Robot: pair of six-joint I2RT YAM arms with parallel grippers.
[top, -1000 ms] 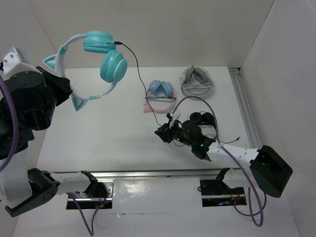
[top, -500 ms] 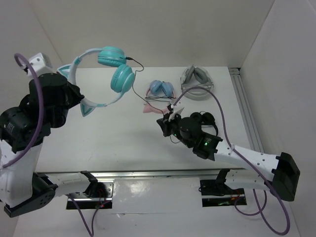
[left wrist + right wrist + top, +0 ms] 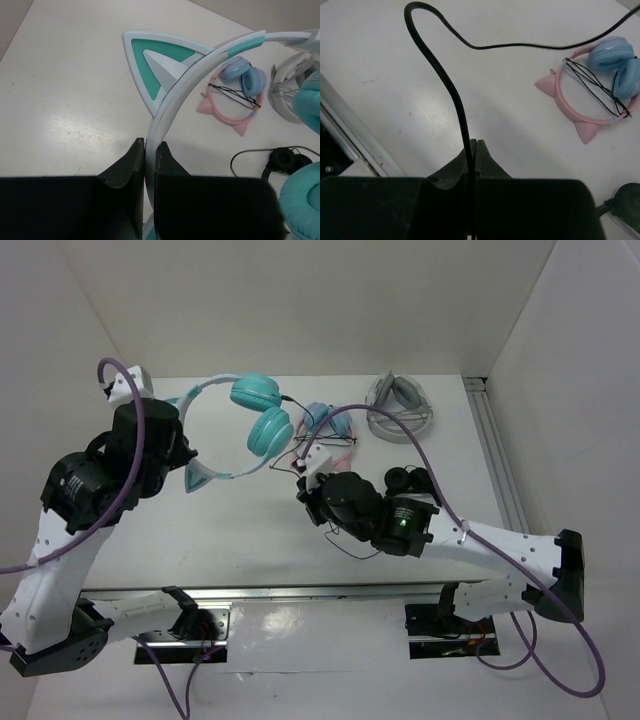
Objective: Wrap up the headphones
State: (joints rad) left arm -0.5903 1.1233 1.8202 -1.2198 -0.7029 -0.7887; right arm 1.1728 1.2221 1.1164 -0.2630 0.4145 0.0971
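The right gripper (image 3: 473, 149) was shut tight on the black cable (image 3: 451, 95). The left gripper (image 3: 146, 160) clamped the headband (image 3: 200, 65), lifting the teal headphones (image 3: 262, 418) above the table (image 3: 200, 530). Pink headphones (image 3: 606, 54) lay beyond.

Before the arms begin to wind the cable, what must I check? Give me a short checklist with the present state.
1. Left gripper shut on the headband of the teal headphones: ok.
2. Right gripper shut on the black cable: ok.
3. Headphones held above the table: ok.
4. Cable apart from the pink headphones: cannot tell; it runs close by them.
5. Slack in the cable beyond the right gripper: ok, a loose loop shows.
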